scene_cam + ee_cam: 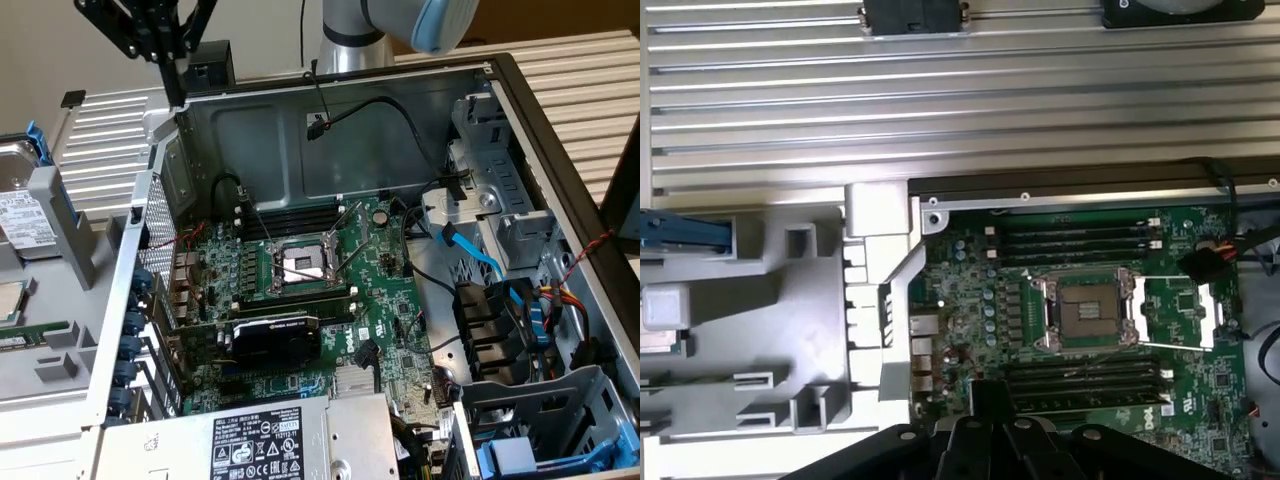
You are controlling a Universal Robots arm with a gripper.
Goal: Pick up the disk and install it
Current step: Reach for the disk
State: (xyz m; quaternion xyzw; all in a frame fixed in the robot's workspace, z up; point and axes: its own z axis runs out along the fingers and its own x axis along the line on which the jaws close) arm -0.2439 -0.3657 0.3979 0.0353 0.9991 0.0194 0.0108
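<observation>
The disk [22, 215] is a silver drive with a white printed label, clipped in a blue frame [38, 143]. It leans in a grey plastic holder [62, 225] at the exterior view's left edge, outside the computer case. My gripper [176, 95] hangs black and shut over the case's far left corner. It is up and to the right of the disk, well apart from it, and holds nothing. In the wrist view the gripper [990, 400] hovers over the motherboard [1080, 310], with the grey holder [790, 300] and a blue strip [685, 232] off to one side.
The open computer case [330, 130] holds a motherboard [300, 290], a black card [272, 340] and loose cables [475, 250]. A silver power-supply box [270, 440] sits at the near edge. Drive bays with a blue tray [540, 455] line the right. A ribbed metal surface [940, 90] surrounds the case.
</observation>
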